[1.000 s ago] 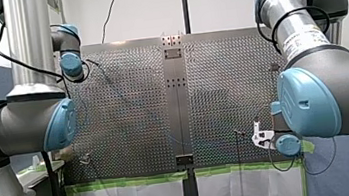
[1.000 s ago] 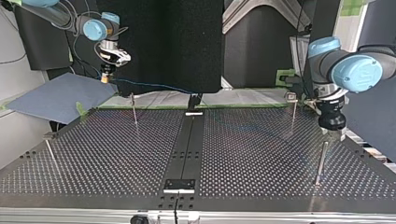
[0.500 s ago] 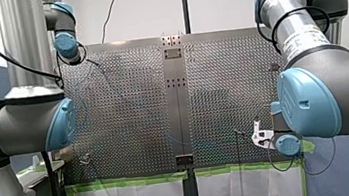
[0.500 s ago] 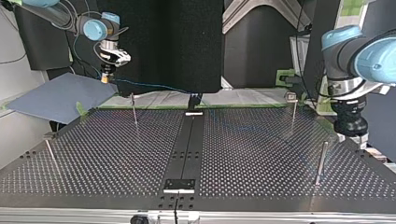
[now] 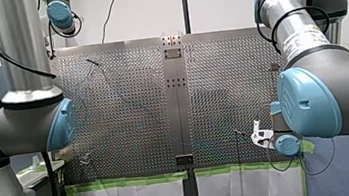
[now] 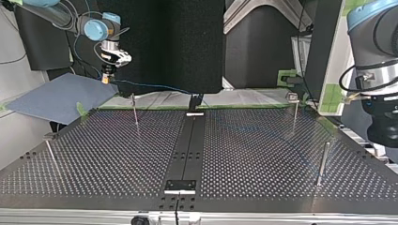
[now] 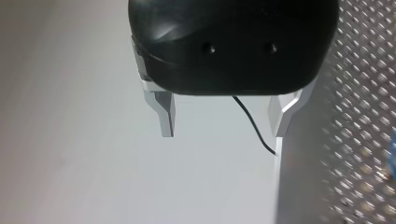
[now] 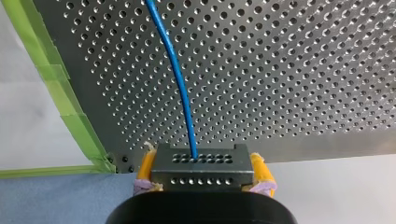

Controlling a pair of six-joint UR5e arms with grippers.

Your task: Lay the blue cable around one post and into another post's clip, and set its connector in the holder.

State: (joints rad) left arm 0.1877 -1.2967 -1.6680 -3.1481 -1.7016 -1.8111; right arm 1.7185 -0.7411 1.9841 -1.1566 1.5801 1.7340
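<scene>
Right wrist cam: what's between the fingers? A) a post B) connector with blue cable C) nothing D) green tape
B: the perforated connector sits clamped between the right gripper's yellow fingers, with the blue cable running out of it.

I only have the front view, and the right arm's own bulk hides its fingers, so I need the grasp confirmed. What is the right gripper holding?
Observer: The right wrist view shows the right gripper shut on a dark grey perforated metal connector block, yellow pads against its two sides.
Operator: Is anything attached to it?
Observer: Yes, a thin blue cable leaves the block's face and runs out over the perforated metal table.
Operator: And on the other side, out of my frame?
Observer: The left wrist view shows the left gripper with its metal fingers open and nothing between them.
</scene>
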